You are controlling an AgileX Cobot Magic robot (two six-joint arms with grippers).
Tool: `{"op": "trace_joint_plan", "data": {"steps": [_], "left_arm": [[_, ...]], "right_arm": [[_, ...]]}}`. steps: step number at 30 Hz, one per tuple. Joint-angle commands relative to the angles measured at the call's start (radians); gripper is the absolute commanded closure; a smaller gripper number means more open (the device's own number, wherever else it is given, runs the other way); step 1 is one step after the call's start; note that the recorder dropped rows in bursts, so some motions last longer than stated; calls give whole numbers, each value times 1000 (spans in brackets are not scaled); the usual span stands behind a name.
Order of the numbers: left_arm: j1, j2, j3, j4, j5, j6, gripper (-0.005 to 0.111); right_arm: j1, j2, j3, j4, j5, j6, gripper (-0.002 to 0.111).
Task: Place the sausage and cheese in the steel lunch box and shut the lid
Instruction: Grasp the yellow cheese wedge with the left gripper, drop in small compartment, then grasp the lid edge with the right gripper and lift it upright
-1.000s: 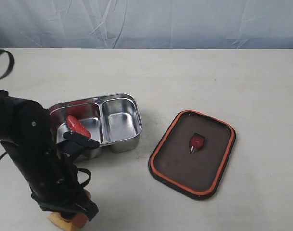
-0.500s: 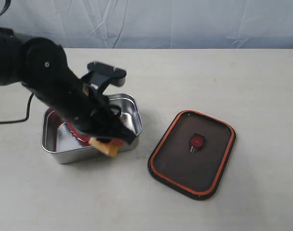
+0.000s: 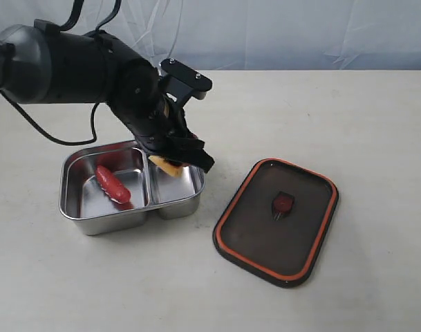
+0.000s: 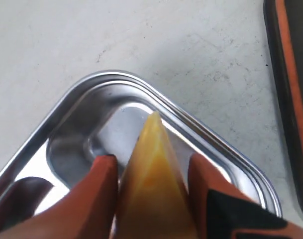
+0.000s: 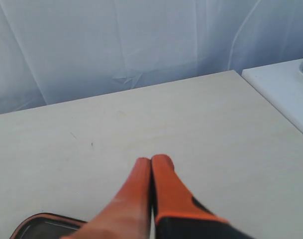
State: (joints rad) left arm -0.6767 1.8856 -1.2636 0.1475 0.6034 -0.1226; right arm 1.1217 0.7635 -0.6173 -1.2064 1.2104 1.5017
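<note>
Your left claw (image 3: 174, 162) has carried the cheese (image 3: 167, 165) up from the near left corner of the table (image 3: 348, 117) and now holds it over the smaller compartment of the steel lunch box (image 3: 106, 223). By my reckoning you need only lower and release, and then just the lid is left to do.

Nearest the near edge, the lid (image 3: 265, 249) lies seal side up, apart from the box and toward the right edge. Behind it, toward the left edge, the sausage (image 3: 113, 185) rests in the larger compartment.

The left wrist view gives you what the exterior cannot. It shows the claw clenched on the wedge's flanks, with the tip pointing into the compartment; whether it touches steel I cannot tell. The right claw (image 5: 150, 164), absent from the exterior view, is pressed closed on nothing above the table.
</note>
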Motion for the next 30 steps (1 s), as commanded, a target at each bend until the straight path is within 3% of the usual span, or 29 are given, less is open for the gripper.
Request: {"op": "trace_joint_plan", "data": {"steps": [1,7,9,12,13,18,22,26,30], "left_arm": [[30,14,-21,1,40,-20,52],[57,-1,-21,10,104,-15,53],[57,-22,-21,10,119,-27,67],[57,-75,-21,4,121,-27,104],[57,-93,-21,4,121,-27,106],[57,-217,-9,4,121,-43,107],[57,-305,20,23,127,-71,107],[57,-377,55,28,144,-78,107],[57,-435,98,32,162,-78,107]], "right_arm": [[-5,-6,4,40,11,-18,108],[-5,-6,4,129,-15,-46,108],[-5,-6,4,210,-91,-80,108],[-5,25,4,325,-151,-119,108],[-5,39,4,339,-151,-119,108],[-5,144,4,318,-166,-93,107],[-19,221,0,262,-236,-8,92],[-133,299,-21,258,-395,-1,77],[-280,391,-62,258,-600,-26,77]]}}
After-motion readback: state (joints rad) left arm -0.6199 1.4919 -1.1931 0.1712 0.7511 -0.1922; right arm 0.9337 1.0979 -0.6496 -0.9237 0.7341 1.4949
